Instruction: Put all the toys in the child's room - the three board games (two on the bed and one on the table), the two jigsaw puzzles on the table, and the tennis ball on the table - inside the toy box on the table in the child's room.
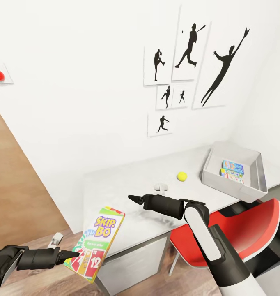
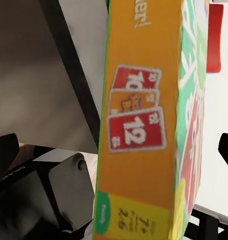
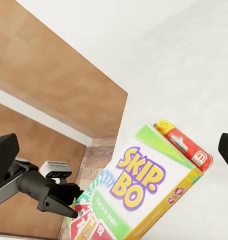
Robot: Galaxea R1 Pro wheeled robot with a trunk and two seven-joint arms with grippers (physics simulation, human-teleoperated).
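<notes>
Your left gripper (image 1: 70, 255) was open around the near end of the Skip-Bo box (image 1: 99, 242), lying flat at the near left, jutting over the table's (image 1: 127, 181) corner. The toy box (image 1: 255, 183) lay far right across the table, nearer your right gripper (image 1: 134, 199), whose jaws I couldn't read. The tennis ball (image 1: 181, 176) sat between, on the tabletop.

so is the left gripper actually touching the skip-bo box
Not touching. In the left wrist view the left gripper has its fingers open, clear of both sides of the Skip-Bo box, which rests on the table, jutting over its corner; the right wrist view shows no clear contact either.
</notes>
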